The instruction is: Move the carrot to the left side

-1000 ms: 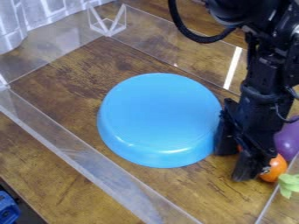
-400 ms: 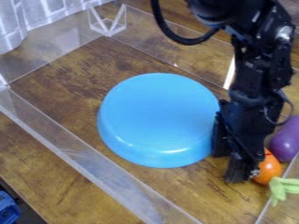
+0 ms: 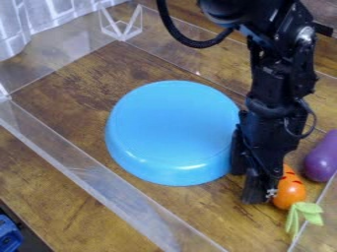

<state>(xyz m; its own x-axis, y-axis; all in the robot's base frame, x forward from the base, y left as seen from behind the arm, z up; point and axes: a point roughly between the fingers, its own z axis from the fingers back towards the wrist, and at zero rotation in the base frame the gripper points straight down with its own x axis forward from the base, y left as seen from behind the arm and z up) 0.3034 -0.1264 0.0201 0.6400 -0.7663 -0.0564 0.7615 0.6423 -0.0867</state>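
"Shifted, anything, since the earlier frame?"

"Yes, in the camera view the black robot claw [image 3: 258, 185] has slid away from the clear tray's right edge, toward the middle, and the blue plate [image 3: 172, 133] sits a touch further over the same way. More of the orange toy carrot [image 3: 290, 191] shows now, and it lies a little nearer the middle too."

"Where is the carrot, then?"

"Just beside the claw, on its right-hand side in the picture. Dark groove lines cross the orange, and the light green leafy top [image 3: 303, 216] points down toward the bottom edge, below the claw's tips."

"Is the claw wide or narrow?"

"I cannot tell. Its black fingers overlap one another from this angle, and whether they touch the carrot is unclear as well."

"What else is around it?"

"The plate is close by the claw on the other side from the carrot. Up and to the right of the claw's tips, beyond the carrot, lies the purple eggplant toy [image 3: 321, 158]. Brown wood-patterned flooring [image 3: 66, 94] spreads under them all."
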